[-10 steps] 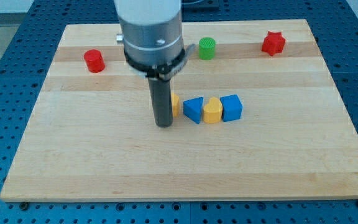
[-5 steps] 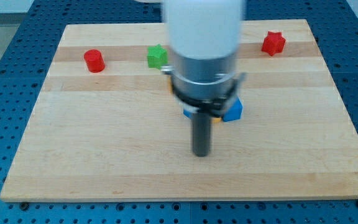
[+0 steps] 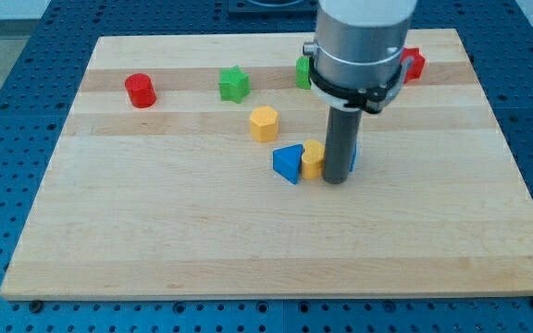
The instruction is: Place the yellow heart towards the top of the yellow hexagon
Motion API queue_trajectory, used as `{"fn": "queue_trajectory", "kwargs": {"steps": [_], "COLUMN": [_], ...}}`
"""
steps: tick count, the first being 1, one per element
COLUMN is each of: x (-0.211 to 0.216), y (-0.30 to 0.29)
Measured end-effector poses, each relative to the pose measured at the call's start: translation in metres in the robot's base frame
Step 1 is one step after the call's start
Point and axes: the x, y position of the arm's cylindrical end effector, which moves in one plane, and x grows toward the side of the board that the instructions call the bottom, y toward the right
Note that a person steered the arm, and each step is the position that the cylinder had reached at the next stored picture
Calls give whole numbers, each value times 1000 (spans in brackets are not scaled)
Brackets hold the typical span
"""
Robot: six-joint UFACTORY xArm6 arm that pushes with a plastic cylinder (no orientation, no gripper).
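The yellow hexagon stands near the board's middle. The yellow heart lies below and to the right of it, between a blue triangle on its left and my rod on its right. My tip rests on the board right against the heart's right side. The rod covers most of a blue cube, of which only a sliver shows at the rod's right edge.
A red cylinder stands at the upper left and a green star above the hexagon. A green cylinder and a red star are partly hidden behind the arm. The wooden board lies on a blue pegboard.
My tip swept from left of the block row, down below it, then up to the heart's right side. The hexagon, hidden earlier, now shows in full.
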Motion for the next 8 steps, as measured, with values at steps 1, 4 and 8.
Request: {"fn": "queue_trajectory", "kwargs": {"steps": [1,4,8], "x": [-19,-54,-101], "y": [-5,-40,-55]}}
